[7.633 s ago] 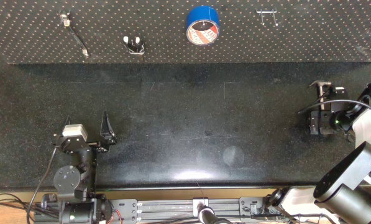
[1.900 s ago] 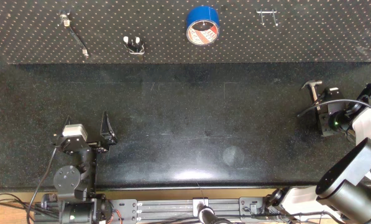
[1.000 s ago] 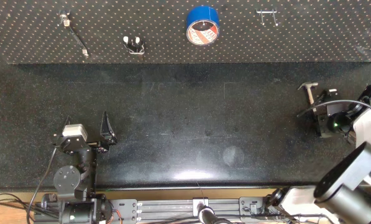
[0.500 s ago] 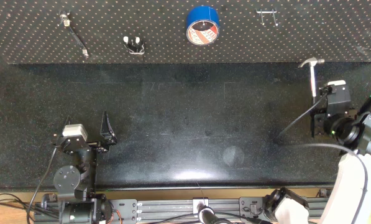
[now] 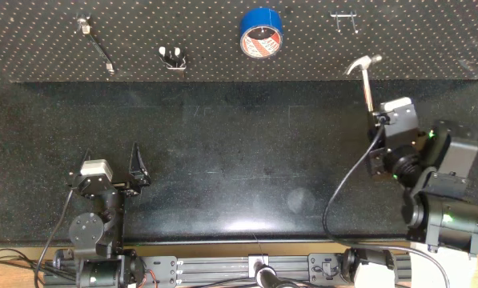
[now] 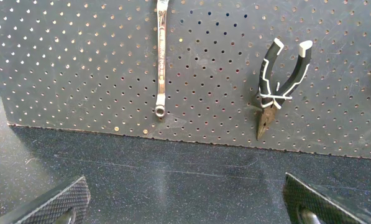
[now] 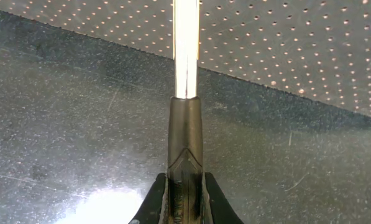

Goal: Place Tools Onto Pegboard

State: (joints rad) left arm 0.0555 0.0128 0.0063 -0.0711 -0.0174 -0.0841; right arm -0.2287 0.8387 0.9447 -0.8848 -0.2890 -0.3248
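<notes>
My right gripper [image 5: 380, 120] is shut on the dark handle of a hammer [image 5: 366, 80], whose silver shaft and claw head point up toward the pegboard [image 5: 431, 48]. In the right wrist view the hammer [image 7: 186, 106] runs straight out from between the fingers [image 7: 153, 202], its head cut off by the frame edge. An empty double hook [image 5: 344, 21] sits on the board above and a little left of the hammer head. My left gripper [image 5: 134, 170] rests near its base, open; its fingers [image 6: 54, 202] frame a wrench [image 6: 161, 59] and pliers [image 6: 278, 84] hung on the board.
A blue tape roll [image 5: 261, 34], the wrench [image 5: 97, 44] and the pliers [image 5: 173, 57] hang on the pegboard. The black table [image 5: 247, 152] stretches between the two arms. A cable [image 5: 347, 180] loops off the right arm.
The right arm lifted the hammer from the table's right edge and swung it left and up, so the head is now held in the air in front of the pegboard's lower part. The left arm stayed put.
</notes>
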